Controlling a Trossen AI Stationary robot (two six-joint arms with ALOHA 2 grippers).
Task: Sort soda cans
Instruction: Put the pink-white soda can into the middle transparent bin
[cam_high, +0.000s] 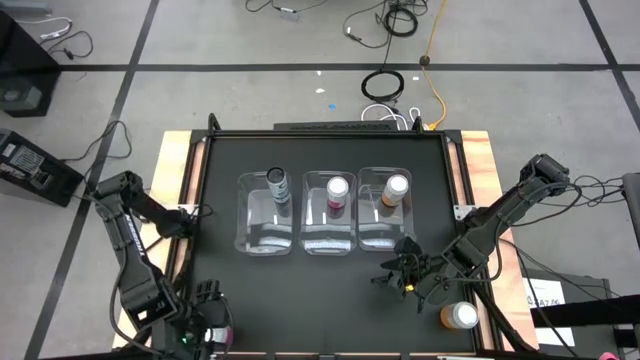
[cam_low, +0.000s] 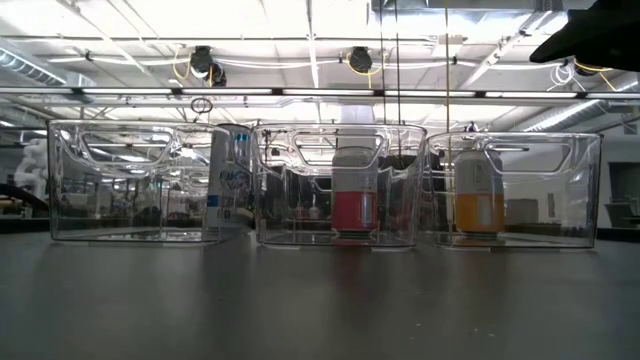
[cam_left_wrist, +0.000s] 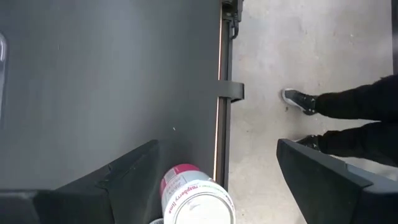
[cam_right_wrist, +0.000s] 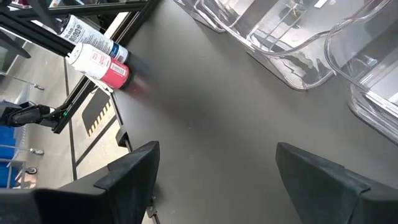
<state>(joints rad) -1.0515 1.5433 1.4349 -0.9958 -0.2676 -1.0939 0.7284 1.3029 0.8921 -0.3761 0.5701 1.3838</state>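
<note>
Soda cans stood one apiece in three clear plastic rectangular bins (cam_high: 267, 236): a white-and-blue can (cam_high: 277, 180) left, a pink-magenta can (cam_high: 336, 188) middle, an orange can (cam_high: 396, 187) right. At the near-left corner, the left gripper (cam_left_wrist: 214, 180) spread wide above a second pink can (cam_left_wrist: 194, 196) reading "raspberry lime", not gripping. Right gripper (cam_high: 398, 272) hung released; another orange can (cam_high: 459, 316) stood near-right.
</note>
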